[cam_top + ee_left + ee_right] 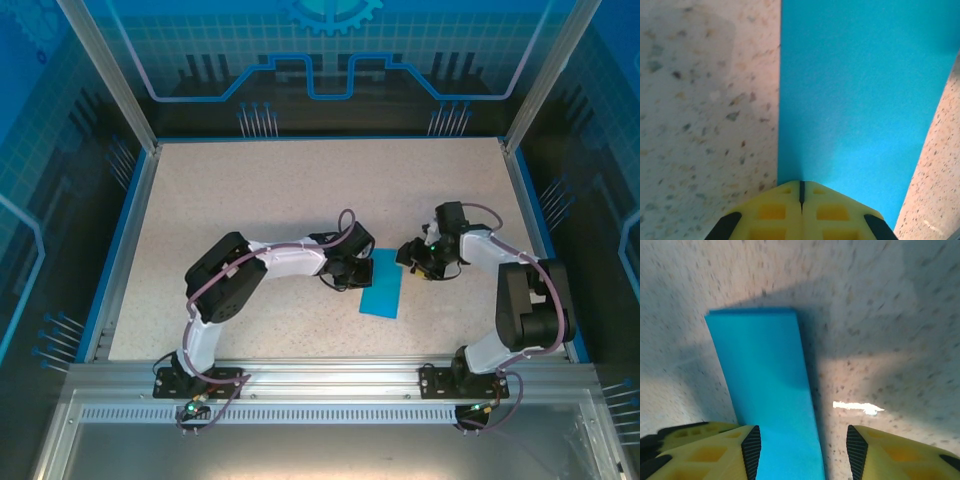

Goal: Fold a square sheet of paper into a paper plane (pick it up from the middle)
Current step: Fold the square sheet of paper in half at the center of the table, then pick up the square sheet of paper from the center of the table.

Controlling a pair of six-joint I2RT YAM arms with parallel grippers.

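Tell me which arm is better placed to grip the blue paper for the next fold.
Probably right: the right gripper is open with the paper between its fingers. The left gripper is shut, its tip at the paper's edge.

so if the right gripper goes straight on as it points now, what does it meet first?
The right gripper, jaws open, would most likely meet the blue paper sheet: it lies folded on the table right ahead, running between the jaws. Depth unclear.

The square sheet of paper lay flat near the middle of the speckled bench. It was bright blue, unmarked, and folded into a narrow, slightly skewed rectangle.
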